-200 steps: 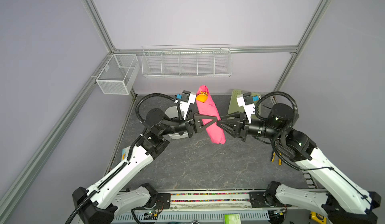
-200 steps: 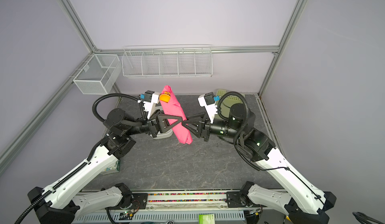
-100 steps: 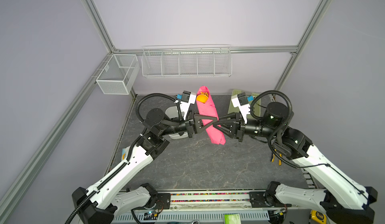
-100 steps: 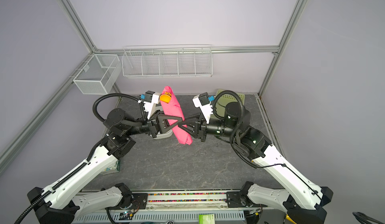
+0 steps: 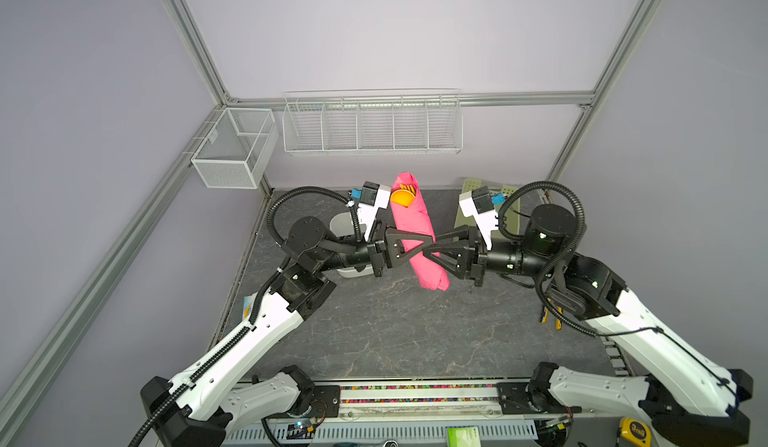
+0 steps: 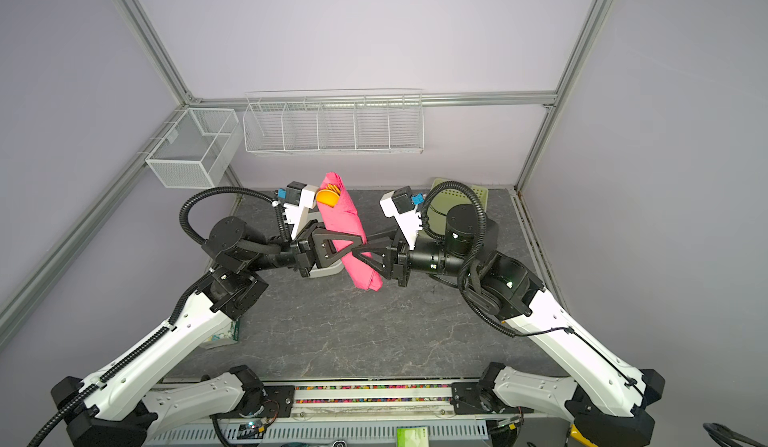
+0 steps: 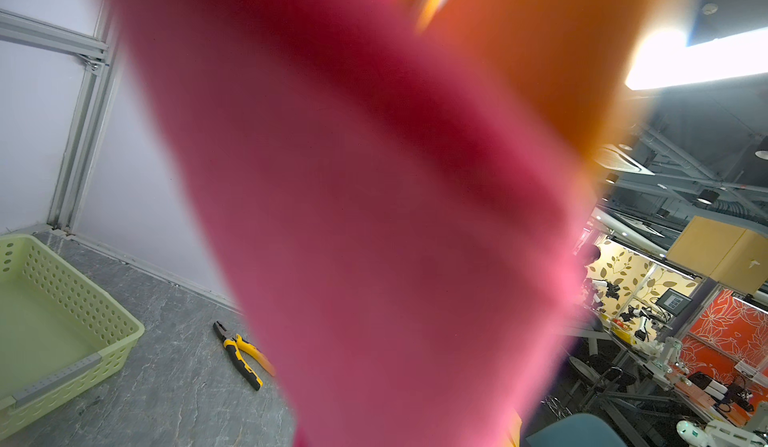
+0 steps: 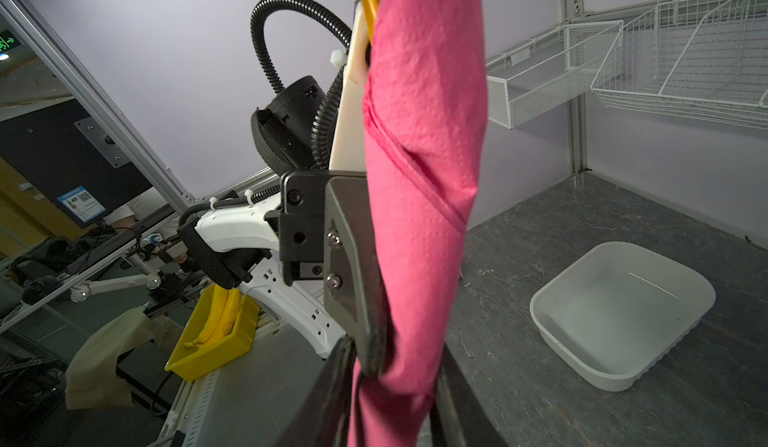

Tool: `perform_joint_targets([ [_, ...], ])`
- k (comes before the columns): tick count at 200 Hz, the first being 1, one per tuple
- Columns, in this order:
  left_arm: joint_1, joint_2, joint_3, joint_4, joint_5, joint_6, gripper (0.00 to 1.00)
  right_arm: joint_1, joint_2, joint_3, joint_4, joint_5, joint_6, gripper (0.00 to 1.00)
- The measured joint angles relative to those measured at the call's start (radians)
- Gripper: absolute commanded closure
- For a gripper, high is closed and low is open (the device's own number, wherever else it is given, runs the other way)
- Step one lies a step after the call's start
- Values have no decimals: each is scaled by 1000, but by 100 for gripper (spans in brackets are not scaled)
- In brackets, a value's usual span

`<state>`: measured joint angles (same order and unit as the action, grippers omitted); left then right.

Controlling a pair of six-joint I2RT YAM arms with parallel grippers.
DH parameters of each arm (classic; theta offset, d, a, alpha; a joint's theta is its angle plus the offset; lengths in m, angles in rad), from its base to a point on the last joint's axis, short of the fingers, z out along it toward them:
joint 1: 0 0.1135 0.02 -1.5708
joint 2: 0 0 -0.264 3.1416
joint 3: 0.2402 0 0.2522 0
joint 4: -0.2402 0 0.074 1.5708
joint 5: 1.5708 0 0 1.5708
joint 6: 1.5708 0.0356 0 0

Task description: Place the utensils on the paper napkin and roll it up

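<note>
The right arm has slid in a bit closer to the left one. The napkin (image 5: 415,220), rolled around the orange utensils (image 5: 402,196), is up in the air over the table (image 5: 374,332), tilted. The left gripper (image 5: 424,243) pinches the roll's middle, fingers pressed tight. The right gripper (image 5: 434,249) squeezes it just below. A spoon peeks out on top.

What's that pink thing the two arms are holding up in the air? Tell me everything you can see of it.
It is the paper napkin, a thin, dimpled pink-red sheet rolled into a tube, held off the table, roughly upright but leaning. A diagonal seam crosses its side. Orange utensils poke from its open top. The left hand clamps its middle; the right hand closes on it just below. Its lower end hangs free.
</note>
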<state>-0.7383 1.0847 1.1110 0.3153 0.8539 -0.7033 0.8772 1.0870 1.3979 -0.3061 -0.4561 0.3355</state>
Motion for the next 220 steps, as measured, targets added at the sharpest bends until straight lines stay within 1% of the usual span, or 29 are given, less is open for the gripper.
perform_joint_targets([
  [25, -2, 0, 0, -2, 0, 0, 100, 4, 0, 0, -5, 3, -7, 66],
  [75, -3, 0, 0, -6, 0, 0, 100, 9, 0, 0, -9, -2, -23, 62],
  [124, -5, -2, 0, -6, 2, 0, 100, 12, 0, 0, -13, -12, -50, 63],
  [144, -5, -5, 0, -6, 11, -2, 100, 17, 0, 0, -16, -13, -63, 66],
  [171, -8, -5, 0, 2, 19, -11, 100, 21, 0, 1, -19, -16, -76, 67],
  [220, -8, -5, 0, 27, 23, -29, 100, 22, 0, 3, -20, -19, -85, 75],
])
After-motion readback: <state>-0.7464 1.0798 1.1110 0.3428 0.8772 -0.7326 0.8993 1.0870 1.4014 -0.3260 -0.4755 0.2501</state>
